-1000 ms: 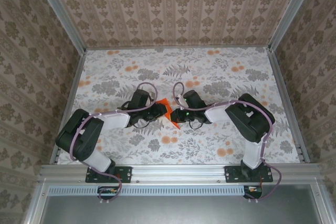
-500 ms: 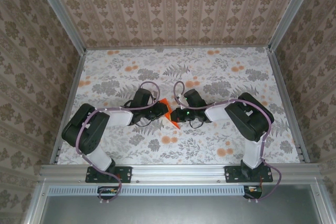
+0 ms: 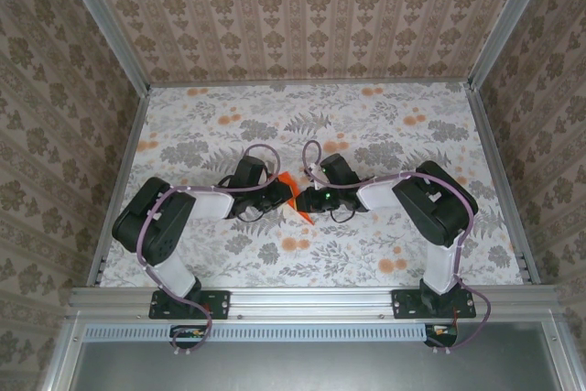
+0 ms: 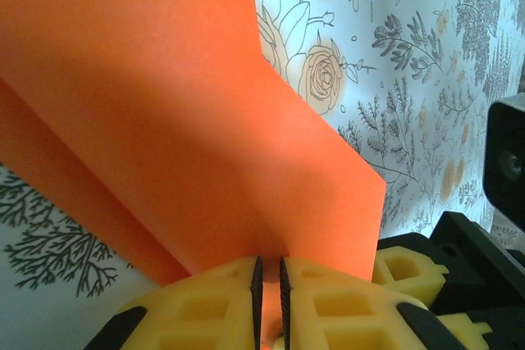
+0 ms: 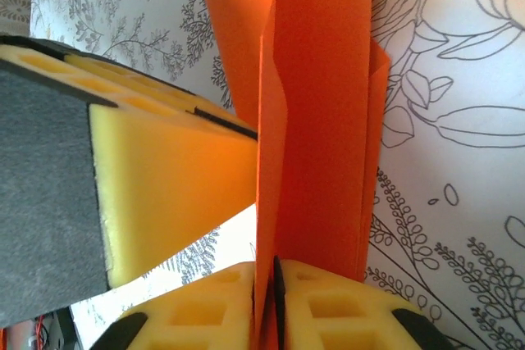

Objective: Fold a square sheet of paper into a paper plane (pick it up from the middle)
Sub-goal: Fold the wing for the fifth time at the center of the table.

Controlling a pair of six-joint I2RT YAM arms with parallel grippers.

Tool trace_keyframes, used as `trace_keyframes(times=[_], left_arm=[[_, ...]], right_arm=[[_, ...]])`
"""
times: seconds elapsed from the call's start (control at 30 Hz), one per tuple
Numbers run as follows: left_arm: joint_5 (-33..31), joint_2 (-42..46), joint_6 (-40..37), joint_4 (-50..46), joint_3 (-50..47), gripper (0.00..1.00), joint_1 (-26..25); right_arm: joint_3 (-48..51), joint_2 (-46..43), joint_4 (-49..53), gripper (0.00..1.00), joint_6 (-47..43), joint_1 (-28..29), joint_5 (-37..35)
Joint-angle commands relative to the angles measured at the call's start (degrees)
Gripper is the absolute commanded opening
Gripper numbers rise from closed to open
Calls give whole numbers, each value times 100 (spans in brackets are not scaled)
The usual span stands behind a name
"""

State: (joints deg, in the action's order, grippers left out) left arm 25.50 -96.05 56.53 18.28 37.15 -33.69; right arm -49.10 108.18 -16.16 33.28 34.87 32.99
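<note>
Over flowery table, just ahead of the arm bases, pinching the creased square sheet of paper in the nearly closed jaws of left gripper and right gripper, meeting mid-table. Probably gripping from opposite sides like this for keeping the layers lined up while sharpening that fold.

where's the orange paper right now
In the top view the orange paper is near the middle of the table, pinched between the left pincer on its left and the right pincer on its right.

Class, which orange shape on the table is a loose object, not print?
The bright orange paper, pinched by left gripper and right gripper; the pale flowers are print.
</note>
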Motion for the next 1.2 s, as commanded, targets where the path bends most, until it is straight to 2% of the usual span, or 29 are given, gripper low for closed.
trace_keyframes(times=[0.0,0.17,0.63,0.87,1.07,1.17], left_arm=[[-115,-59,5,-62,-67,16,21],[-106,-2,26,-59,-111,16,27],[-132,7,46,-81,-150,16,29],[-159,55,83,-71,-212,15,30],[-168,205,49,-117,-269,15,29],[-176,360,32,-132,-332,15,22]], right_arm=[[-73,19,411,19,88,-68,241],[-96,-155,486,23,179,-128,329],[-55,-481,1102,24,-250,-130,301],[-38,-287,1207,20,-376,-130,400],[-38,-173,1197,12,-418,-130,402],[-53,-113,1255,10,-458,-119,427]])
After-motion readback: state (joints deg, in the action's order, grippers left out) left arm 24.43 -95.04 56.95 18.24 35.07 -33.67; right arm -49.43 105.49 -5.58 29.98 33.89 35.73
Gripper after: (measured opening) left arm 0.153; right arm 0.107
